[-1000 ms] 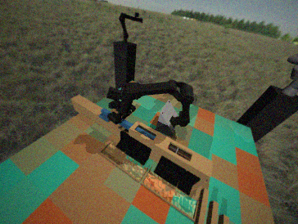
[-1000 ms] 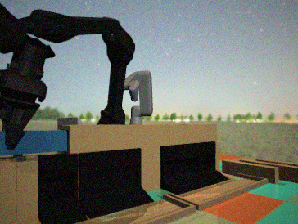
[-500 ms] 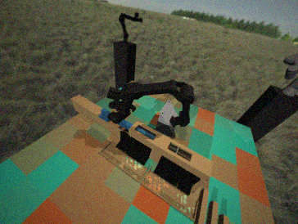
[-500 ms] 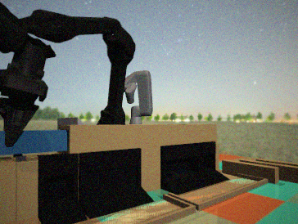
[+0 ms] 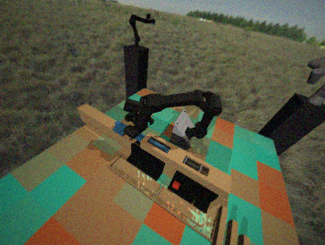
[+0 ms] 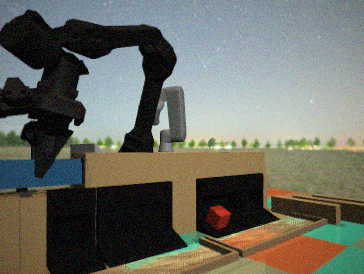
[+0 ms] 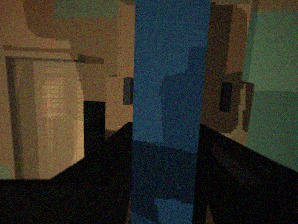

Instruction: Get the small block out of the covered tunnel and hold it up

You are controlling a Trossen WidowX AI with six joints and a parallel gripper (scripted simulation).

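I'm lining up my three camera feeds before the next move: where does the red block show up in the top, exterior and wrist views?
Top: the red block is just right of centre, below the middle, against the dark opening nearer the loose rods.
Exterior: right of centre, low, at the right-hand dark opening.
Wrist: not in it.
Shared landmark: the blue bar, at the gripper in all three.
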